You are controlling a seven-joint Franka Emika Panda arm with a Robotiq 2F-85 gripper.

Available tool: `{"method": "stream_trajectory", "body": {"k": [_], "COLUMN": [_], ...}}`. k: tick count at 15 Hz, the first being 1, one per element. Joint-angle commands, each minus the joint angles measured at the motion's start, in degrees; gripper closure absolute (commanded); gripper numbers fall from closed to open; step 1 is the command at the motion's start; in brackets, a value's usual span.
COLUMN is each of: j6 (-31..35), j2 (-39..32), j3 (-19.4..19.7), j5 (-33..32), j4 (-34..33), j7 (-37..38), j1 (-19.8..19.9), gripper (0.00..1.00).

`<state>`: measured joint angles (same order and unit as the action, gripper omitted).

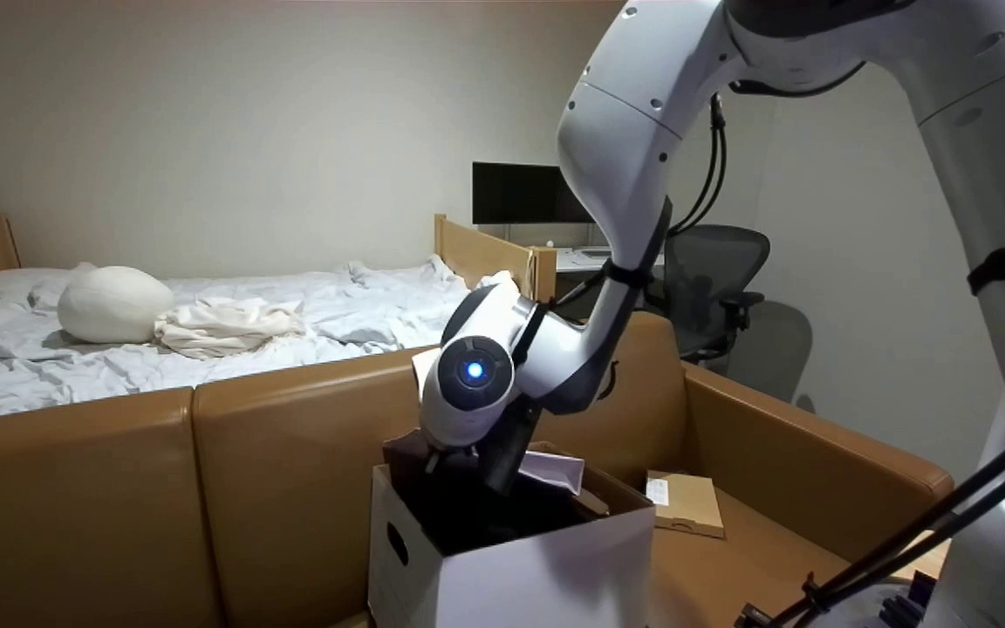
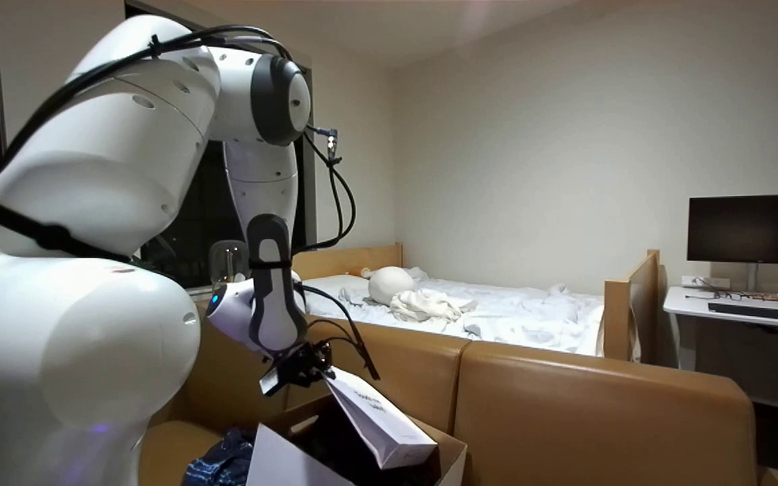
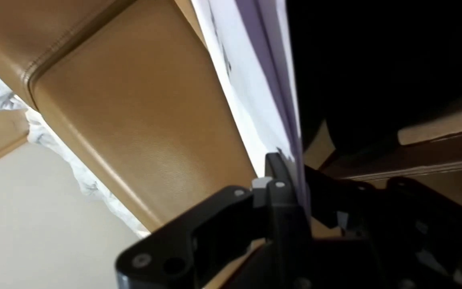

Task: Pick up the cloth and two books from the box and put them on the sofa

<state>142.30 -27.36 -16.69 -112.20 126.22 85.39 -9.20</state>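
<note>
One white packet (image 2: 379, 417), perhaps counted as a book, seems to be what this step takes from the white box (image 1: 546, 571); a dark blue cloth (image 2: 222, 460) just beside the box and a flat brown package (image 1: 694, 506) near the armrest (image 1: 803, 445), maybe the other book, look already delivered to the sofa (image 1: 319, 488). The next move calls for raising the packet's low end past the box's rim without snagging, then laying it on the sofa. The end effector (image 3: 291, 166) is clamped on the packet's upper end, jaws almost together with only that thin edge between them. The packet slants downward; whether its lower end sits inside the box or just above, I cannot tell
</note>
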Motion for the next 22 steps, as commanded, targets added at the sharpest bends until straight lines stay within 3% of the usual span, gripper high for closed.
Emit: {"method": "stream_trajectory", "body": {"k": [1, 16, 22], "j6": [0.2, -3.4, -10.3], "j2": [2.1, 9.0, 13.6], "j3": [1.6, 7.2, 10.0], "j5": [10.4, 52.7, 67.4], "j4": [-2.5, -11.4, -15.7], "j7": [-9.0, -40.0, -50.8], "j1": [1.6, 0.9, 0.7], "gripper": [0.98, 0.98, 0.98]}}
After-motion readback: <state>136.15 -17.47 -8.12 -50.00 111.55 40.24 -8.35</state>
